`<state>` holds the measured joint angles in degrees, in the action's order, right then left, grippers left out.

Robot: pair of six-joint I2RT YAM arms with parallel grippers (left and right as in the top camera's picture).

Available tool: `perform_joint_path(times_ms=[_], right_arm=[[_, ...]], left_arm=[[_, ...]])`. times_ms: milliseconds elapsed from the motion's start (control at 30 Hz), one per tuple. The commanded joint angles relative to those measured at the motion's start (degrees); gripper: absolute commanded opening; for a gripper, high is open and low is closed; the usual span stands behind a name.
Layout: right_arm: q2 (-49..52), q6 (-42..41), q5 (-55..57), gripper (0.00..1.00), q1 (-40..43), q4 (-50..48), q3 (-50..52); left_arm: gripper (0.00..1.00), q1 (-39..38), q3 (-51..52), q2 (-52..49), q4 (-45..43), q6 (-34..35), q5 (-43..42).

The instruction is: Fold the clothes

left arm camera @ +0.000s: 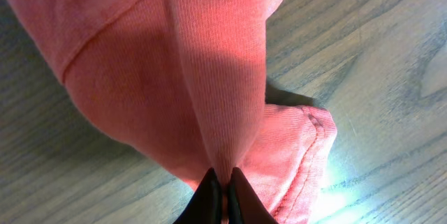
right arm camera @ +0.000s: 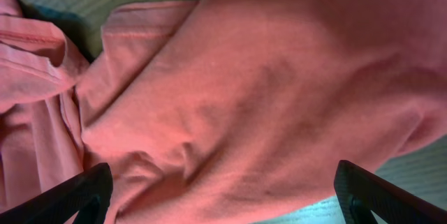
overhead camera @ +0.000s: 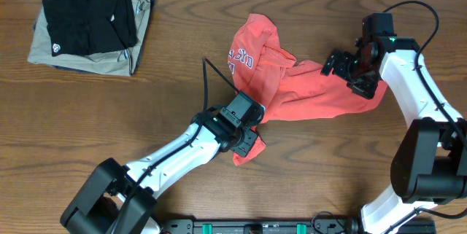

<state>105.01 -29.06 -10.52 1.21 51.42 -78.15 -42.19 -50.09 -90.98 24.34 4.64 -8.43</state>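
The red-orange T-shirt (overhead camera: pixel 292 81) lies crumpled in the middle of the table, its white-and-blue lettering (overhead camera: pixel 241 57) showing on the bunched upper left part. My left gripper (overhead camera: pixel 252 141) is shut on a fold of the shirt near its lower hem; in the left wrist view the black fingertips (left arm camera: pixel 222 185) pinch a ridge of fabric (left arm camera: pixel 209 77) above the wood. My right gripper (overhead camera: pixel 350 70) is open over the shirt's right end; in the right wrist view its fingers (right arm camera: pixel 223 189) stand wide apart above the cloth (right arm camera: pixel 265 91).
A folded black garment (overhead camera: pixel 87 19) with a small white logo lies on a folded khaki garment (overhead camera: pixel 139 52) at the back left. A black cable (overhead camera: pixel 215 73) runs from the left arm beside the shirt.
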Motion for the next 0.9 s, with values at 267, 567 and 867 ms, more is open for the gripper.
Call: perform_joint_path(times_ms=[267, 567, 867], right_arm=[[0.11, 0.9, 0.2, 0.99, 0.28, 1.53, -0.04], [0.11, 0.9, 0.17, 0.99, 0.26, 4.57, -0.04], [0.11, 0.83, -0.68, 0.99, -0.55, 4.85, -0.04]], left_arm=[[0.06, 1.73, -4.39, 21.03, 7.19, 0.44, 5.81], [0.06, 6.43, -4.39, 37.88, 17.27, 5.38, 22.16], [0.53, 9.44, -4.09, 38.86, 20.2, 8.52, 13.84]])
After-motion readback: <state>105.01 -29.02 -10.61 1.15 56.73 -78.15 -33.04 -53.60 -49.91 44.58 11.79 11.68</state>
